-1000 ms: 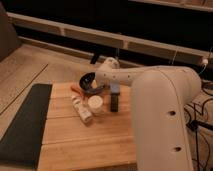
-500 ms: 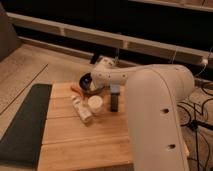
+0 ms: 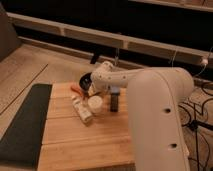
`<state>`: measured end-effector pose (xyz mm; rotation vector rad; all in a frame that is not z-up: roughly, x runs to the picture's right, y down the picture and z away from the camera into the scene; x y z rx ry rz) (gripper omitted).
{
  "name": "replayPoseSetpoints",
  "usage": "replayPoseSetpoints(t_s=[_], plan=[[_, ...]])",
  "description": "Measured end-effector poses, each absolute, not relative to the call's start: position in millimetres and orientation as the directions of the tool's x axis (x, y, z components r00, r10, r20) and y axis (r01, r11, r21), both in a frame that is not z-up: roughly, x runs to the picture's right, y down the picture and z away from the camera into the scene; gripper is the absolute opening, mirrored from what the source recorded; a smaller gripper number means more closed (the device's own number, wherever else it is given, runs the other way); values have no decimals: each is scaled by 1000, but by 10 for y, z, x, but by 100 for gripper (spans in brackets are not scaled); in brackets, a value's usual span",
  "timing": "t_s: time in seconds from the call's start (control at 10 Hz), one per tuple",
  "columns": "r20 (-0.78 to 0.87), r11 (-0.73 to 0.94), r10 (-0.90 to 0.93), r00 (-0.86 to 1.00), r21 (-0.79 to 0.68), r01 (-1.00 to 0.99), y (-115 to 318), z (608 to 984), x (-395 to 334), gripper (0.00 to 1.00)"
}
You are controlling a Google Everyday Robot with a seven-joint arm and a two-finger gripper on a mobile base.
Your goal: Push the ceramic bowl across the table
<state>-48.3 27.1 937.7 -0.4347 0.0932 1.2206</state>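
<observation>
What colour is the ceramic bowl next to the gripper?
Glossy black: the small round ceramic bowl sits at the table's far edge, gripper beside it, in the camera view.

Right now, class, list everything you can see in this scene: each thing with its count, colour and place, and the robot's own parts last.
ceramic bowl: 1, glossy black, far edge of the table, partly behind the arm
white cup: 1, white, mid-table, nearer than the bowl
black bar: 1, black, flat, right of the cup
pale packet: 1, cream, lying left of the cup
orange item: 1, orange, beside the bowl; kind unclear
table: 1, light wooden planks, centre
dark grey mat: 1, left of the table
cables: several, dark, floor at right
robot arm: 1, white, right foreground
gripper: 1, at the bowl, mostly hidden
</observation>
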Motion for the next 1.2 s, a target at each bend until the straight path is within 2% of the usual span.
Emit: replayPoseSetpoints(t_s=[0.3,0.5,0.9,1.2], plan=[[-320,280,881,347,-237,-930,251,9588,-352,65],[-277,306,891,359,-216,-927,43,9864,-372,65],[8,438,894,448,-216,-872,-765,10335,-654,65],[175,512,858,483,-196,-836,-1229,10311,-701,65]])
